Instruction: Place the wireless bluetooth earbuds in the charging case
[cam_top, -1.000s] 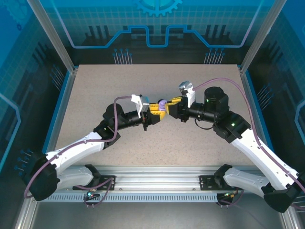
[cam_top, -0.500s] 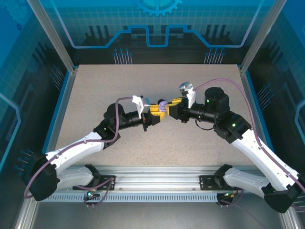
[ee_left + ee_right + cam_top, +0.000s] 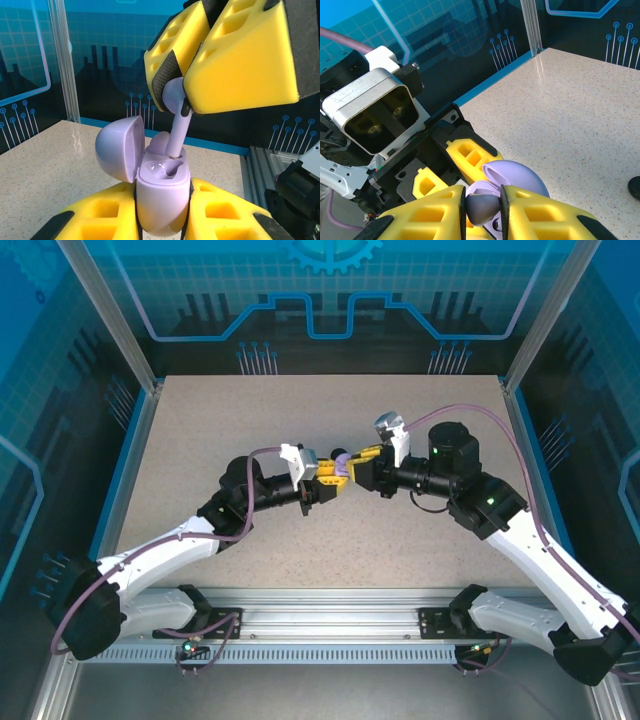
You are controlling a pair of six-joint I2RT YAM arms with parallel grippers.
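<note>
I see left gripper (image 3: 163, 212) clamped tight on small rounded lavender plastic charging case (image 3: 162, 192), hinged lid (image 3: 116, 153) open, over table (image 3: 200, 440) centre. Right gripper (image 3: 483, 206) pinches lavender stemmed earbud (image 3: 177, 131), stem tip in case well.

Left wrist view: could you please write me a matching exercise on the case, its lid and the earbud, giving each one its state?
Things:
1. case
2. lid
3. earbud

States:
A. swung open
B. pinched by the right gripper, stem tip down at the case's socket
C. clamped upright in the left gripper

Pairs: 1-C; 2-A; 3-B
</note>
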